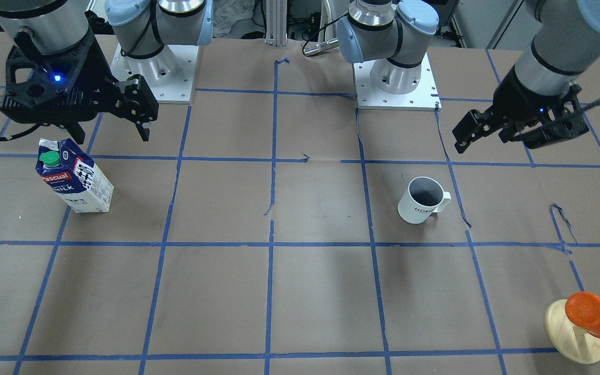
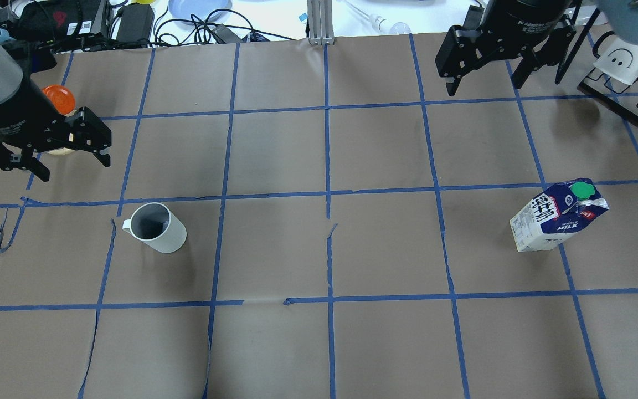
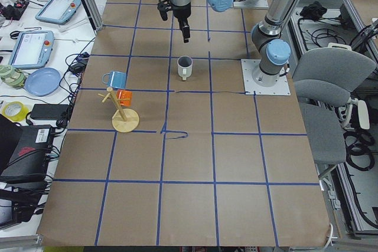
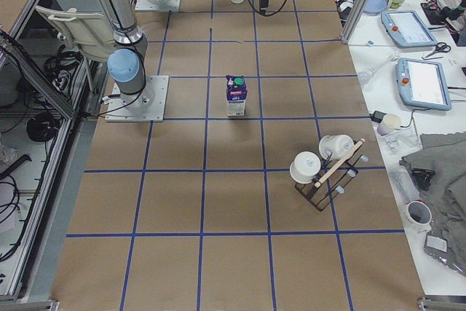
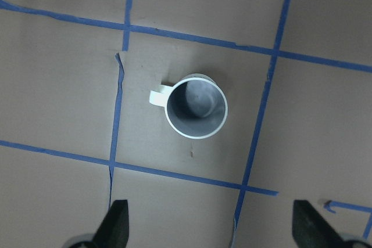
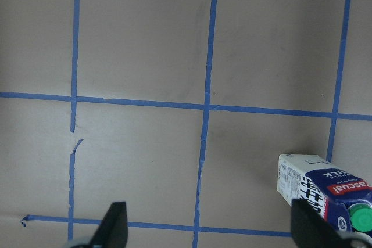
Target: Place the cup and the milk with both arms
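The white cup [image 1: 422, 200] with a dark grey inside stands upright on the brown table, and also shows in the overhead view [image 2: 158, 228]. My left gripper [image 2: 74, 169] hangs open and empty above and beyond it. The left wrist view looks straight down on the cup [image 5: 196, 107], ahead of the open fingertips [image 5: 116, 227]. The milk [image 1: 76, 179] is a blue and white carton with a green cap, standing upright [image 2: 557, 221]. My right gripper [image 2: 485, 86] is open and empty, high and well beyond it. The milk sits at the lower right of the right wrist view [image 6: 325, 193].
An orange cup on a wooden stand [image 1: 589, 320] is at the table's edge near my left gripper [image 2: 58, 100]. A black rack with white mugs [image 2: 623, 61] stands beyond the milk. The arm bases [image 1: 394, 78] sit at the robot's side. Blue tape lines grid the table.
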